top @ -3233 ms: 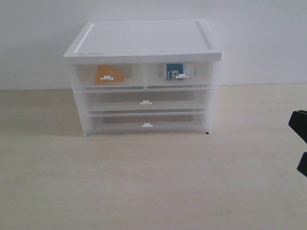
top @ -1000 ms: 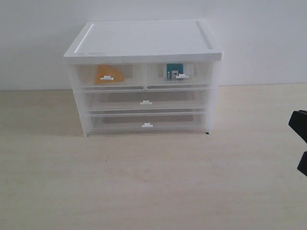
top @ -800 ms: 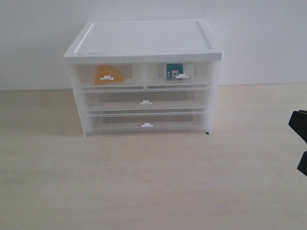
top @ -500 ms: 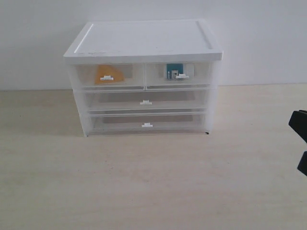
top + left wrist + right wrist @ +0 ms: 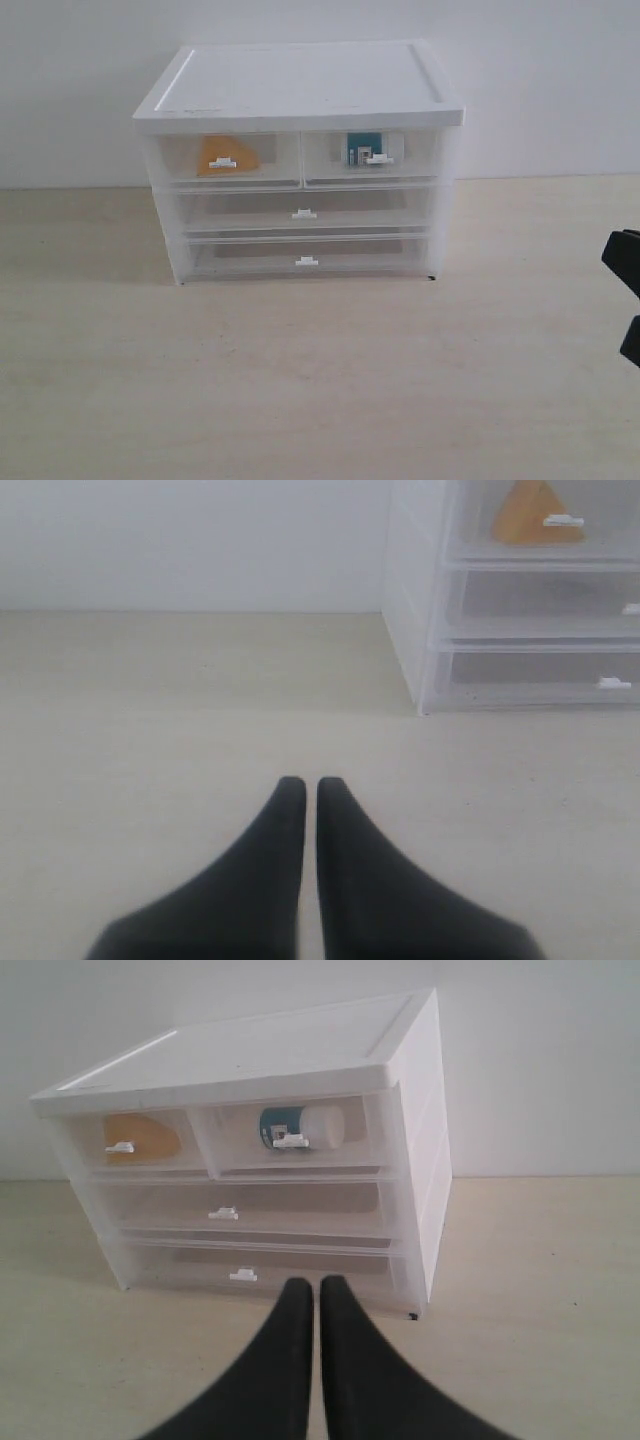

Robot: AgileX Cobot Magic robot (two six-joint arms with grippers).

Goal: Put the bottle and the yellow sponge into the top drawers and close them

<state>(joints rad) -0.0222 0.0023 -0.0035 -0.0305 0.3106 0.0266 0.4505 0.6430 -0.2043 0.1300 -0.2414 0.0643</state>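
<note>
The white cabinet (image 5: pixel 300 90) stands at the back of the table with both top drawers pushed in. The yellow sponge (image 5: pixel 226 156) shows through the left top drawer (image 5: pixel 225 160). Inside the right top drawer (image 5: pixel 372 156) lies the bottle (image 5: pixel 372 148), its teal label visible. The sponge (image 5: pixel 535 512) also shows in the left wrist view, and the bottle (image 5: pixel 300 1126) and sponge (image 5: pixel 142 1138) in the right wrist view. My left gripper (image 5: pixel 302 782) is shut and empty over bare table, left of the cabinet. My right gripper (image 5: pixel 317 1282) is shut and empty, in front of the cabinet; only a dark part of that arm (image 5: pixel 625 290) shows at the exterior view's right edge.
Two full-width drawers (image 5: pixel 305 212) sit below the top pair, both closed. A white wall rises behind the cabinet. The pale wooden table (image 5: pixel 300 380) stretches in front of the cabinet and to both sides.
</note>
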